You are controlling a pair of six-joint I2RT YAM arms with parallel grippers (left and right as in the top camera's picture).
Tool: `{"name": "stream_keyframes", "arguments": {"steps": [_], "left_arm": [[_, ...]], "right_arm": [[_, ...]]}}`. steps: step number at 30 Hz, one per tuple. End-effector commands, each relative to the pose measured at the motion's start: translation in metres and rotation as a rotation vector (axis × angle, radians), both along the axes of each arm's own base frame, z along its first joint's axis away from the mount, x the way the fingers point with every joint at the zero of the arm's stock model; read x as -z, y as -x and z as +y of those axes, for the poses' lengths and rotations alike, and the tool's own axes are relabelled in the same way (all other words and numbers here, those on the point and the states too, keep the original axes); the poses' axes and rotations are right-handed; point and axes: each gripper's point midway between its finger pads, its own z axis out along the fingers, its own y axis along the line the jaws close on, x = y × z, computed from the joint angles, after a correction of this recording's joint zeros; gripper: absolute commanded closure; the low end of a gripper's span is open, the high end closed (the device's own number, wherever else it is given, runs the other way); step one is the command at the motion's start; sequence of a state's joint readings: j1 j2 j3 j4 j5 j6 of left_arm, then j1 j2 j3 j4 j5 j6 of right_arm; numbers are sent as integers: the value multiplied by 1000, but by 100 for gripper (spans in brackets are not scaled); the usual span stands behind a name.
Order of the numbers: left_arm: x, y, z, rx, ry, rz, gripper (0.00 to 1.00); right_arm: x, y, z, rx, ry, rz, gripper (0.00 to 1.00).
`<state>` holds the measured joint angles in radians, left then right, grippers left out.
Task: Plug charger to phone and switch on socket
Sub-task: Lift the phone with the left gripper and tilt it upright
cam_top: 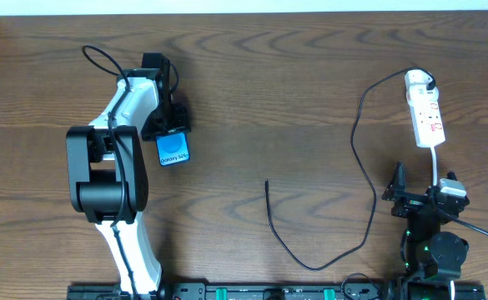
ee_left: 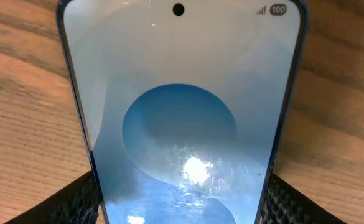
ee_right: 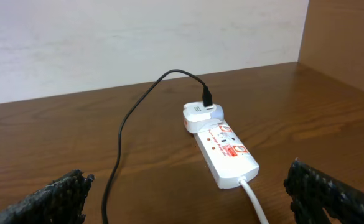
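**Phone point(cam_top: 173, 151) sitting in the left gripper point(cam_top: 172, 127), charger point(cam_top: 353, 147) tip lying loose**

So the left gripper is clamping the phone over the left half of the table point(cam_top: 269, 83), one finger on each long edge. In the left wrist view both fingers point(ee_left: 76, 202) are pressing against the sides of the phone low down. The blue screen is facing up at the camera and the battery icon is reading 100. From overhead, only the near end of the phone is poking out from under the gripper, showing the "Galaxy S25" text. Can't tell whether it's resting on the wood or lifted off it.

The charger is trailing across the right half of the table. Its small plug tip point(cam_top: 267, 182) is lying free near the middle, well apart from the phone. From there the cable is looping toward the near edge, then snaking up to the socket point(cam_top: 425, 108) at the far right. Its black plug point(ee_right: 206, 99) is sitting in a white adapter point(ee_right: 197, 116) at the far end of the strip.

The right gripper point(cam_top: 421, 190) is hovering on the near side of the socket with its fingers spread wide, holding nothing. The socket's white cord point(cam_top: 436, 162) is running back between them toward the arm. Can't tell from these shots which way the switches are sitting.
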<state>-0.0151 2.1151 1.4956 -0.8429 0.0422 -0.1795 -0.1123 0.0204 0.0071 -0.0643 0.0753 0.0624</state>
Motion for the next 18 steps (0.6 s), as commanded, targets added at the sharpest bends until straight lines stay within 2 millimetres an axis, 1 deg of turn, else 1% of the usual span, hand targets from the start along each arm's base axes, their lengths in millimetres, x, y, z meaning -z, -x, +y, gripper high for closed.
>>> {"name": "stream_keyframes", "arguments": {"steps": [1,6,15,18], "left_arm": [[-16,-3,5,4,-27,-21,93],[-30,-8,5,3,-26,-57,93],[-60,-10,5,2,-21,-124,93],[-68,-10,-5,7,40,-141,93]], "right_arm": [[2,0,2,-11,14,8,1],[2,0,2,-11,14,8,1],[2,0,2,-11,14,8,1],[2,0,2,-11,14,8,1]]}}
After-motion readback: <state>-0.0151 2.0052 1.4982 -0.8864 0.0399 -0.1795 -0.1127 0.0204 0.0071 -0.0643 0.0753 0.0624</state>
